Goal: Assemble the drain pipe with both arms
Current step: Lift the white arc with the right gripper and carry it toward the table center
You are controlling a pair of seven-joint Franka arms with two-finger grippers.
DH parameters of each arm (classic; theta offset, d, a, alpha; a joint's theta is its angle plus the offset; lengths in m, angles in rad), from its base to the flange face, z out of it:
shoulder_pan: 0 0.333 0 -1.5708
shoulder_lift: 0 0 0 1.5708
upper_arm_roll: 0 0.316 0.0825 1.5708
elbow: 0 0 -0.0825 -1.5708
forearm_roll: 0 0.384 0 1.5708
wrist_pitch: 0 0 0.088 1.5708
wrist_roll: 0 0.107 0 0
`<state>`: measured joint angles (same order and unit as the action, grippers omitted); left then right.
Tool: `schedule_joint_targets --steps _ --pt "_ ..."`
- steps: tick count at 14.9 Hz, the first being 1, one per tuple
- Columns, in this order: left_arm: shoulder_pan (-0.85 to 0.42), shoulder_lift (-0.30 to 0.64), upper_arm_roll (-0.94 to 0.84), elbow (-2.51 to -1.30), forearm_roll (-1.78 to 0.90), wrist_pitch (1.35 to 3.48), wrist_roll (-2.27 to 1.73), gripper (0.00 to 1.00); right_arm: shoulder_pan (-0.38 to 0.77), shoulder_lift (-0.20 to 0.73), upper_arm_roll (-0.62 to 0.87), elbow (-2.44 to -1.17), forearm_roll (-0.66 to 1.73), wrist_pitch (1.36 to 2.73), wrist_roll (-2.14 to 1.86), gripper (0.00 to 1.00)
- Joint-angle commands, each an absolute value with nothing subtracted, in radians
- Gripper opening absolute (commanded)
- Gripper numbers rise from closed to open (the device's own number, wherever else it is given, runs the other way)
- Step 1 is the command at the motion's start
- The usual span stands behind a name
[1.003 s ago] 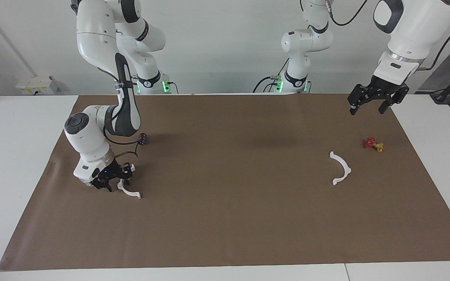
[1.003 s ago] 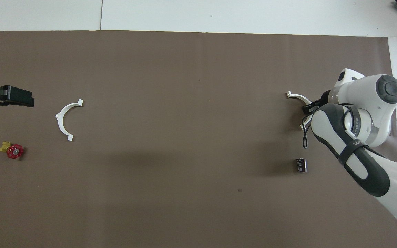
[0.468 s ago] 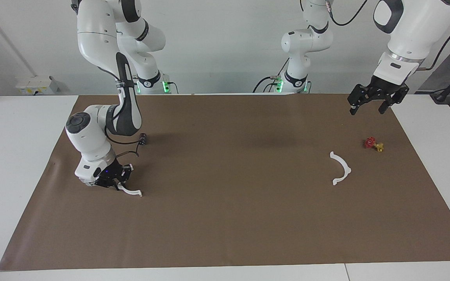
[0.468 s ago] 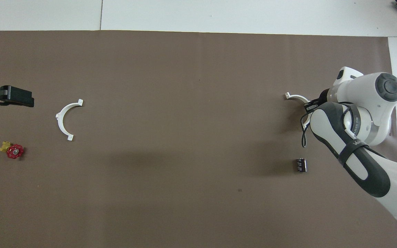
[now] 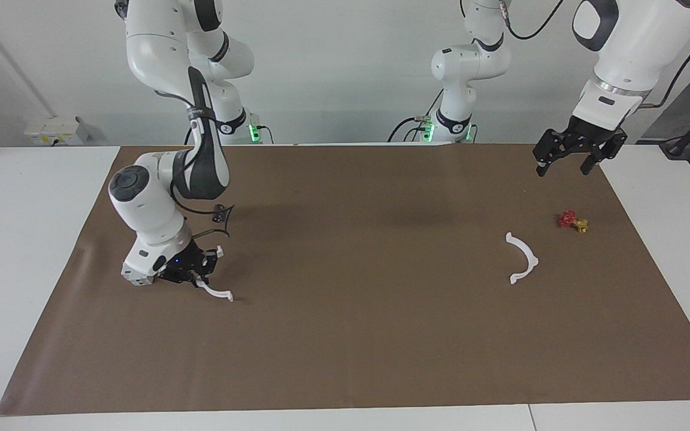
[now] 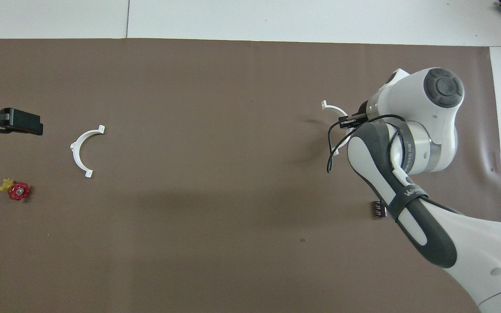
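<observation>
**Inspector:** State of the right hand point(image 5: 192, 276)?

**Assistant:** Fingertips closed on one white half-ring point(image 5: 215, 291) by the middle of its arc, low over the brown mat point(image 5: 345, 347) at the right arm's end of the worktop. One end tab juts out past the hand; I cannot tell whether that tab touches the mat. In the overhead view the hand hides only the middle of the piece.

**Inspector:** The other half?

**Assistant:** The second half-ring point(image 5: 522, 258) lies flat on the mat, well apart, toward the left arm's end, with a small red-and-yellow valve point(image 5: 572, 221) near it, nearer to the robots. The left hand point(image 5: 565, 163) waits up over the mat's edge, fingers spread wide, holding nothing.

**Inspector:** Progress?

**Assistant:** Early, in my judgement. One half gripped, none joined.

**Inspector:** Risks?

**Assistant:** Three. The grip is on a thin curved strip; it may pivot between the fingertips, leaving the tabs misaligned at mating. A low tab could drag and catch the mat during travel. A loose cable point(image 5: 220, 222) hangs by the right wrist, and a small dark part point(image 6: 379, 209) lies on the mat near that arm; either could snag or be swept. When the left hand descends, the valve sits close enough to be knocked.
</observation>
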<state>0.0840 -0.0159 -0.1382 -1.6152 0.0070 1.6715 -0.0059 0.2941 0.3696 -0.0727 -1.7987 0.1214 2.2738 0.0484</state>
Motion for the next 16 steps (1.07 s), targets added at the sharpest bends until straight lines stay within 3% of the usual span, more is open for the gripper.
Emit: schedule_joint_targets --steps 1,7,16 --pt "0.081 -0.014 -0.133 -1.612 -0.009 1.675 -0.002 1.0 0.374 0.379 -0.075 -1.798 0.123 2.299 0.226 0.0" --pt "0.081 -0.014 -0.133 -1.612 -0.009 1.675 -0.002 1.0 0.547 0.425 -0.075 -1.793 -0.014 2.339 0.573 0.0" --pt "0.08 -0.014 -0.133 -1.611 -0.008 1.675 -0.002 1.0 0.61 0.456 -0.074 -1.799 -0.061 2.387 0.63 0.0"
